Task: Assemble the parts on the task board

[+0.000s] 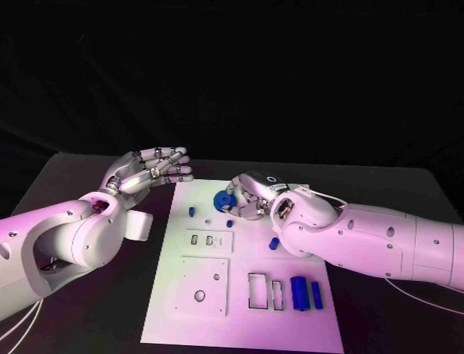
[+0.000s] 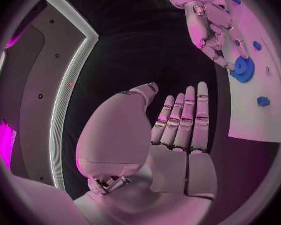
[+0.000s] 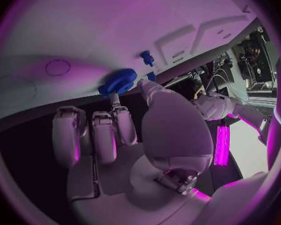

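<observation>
On the white task board point(image 1: 189, 295), a round blue gear point(image 1: 226, 200) with a toothed rim sits at about twelve o'clock, near the board's far edge. The right hand point(image 1: 257, 196) is at the gear, its fingertips touching or just beside the rim; whether they actually pinch it I cannot tell, since the wrist view shows the fingers point(image 3: 93, 135) reaching toward the gear point(image 3: 118, 81) without showing a firm hold. The left hand point(image 1: 147, 171) hovers off the board at about ten o'clock, its fingers point(image 2: 184, 117) straight, close together and holding nothing. Two small blue pegs point(image 1: 191, 211) lie just below the gear, a small blue piece point(image 1: 274, 242) lies near three o'clock beside the right arm, and blue cylinders lie flat at about five o'clock next to a rectangular slot. The gear looks like light, stiff plastic, probably smooth enough to slip. The best grip is likely across the toothed rim, on opposite sides, where the teeth give purchase. The pegs are small and would need a fine fingertip pinch.
</observation>
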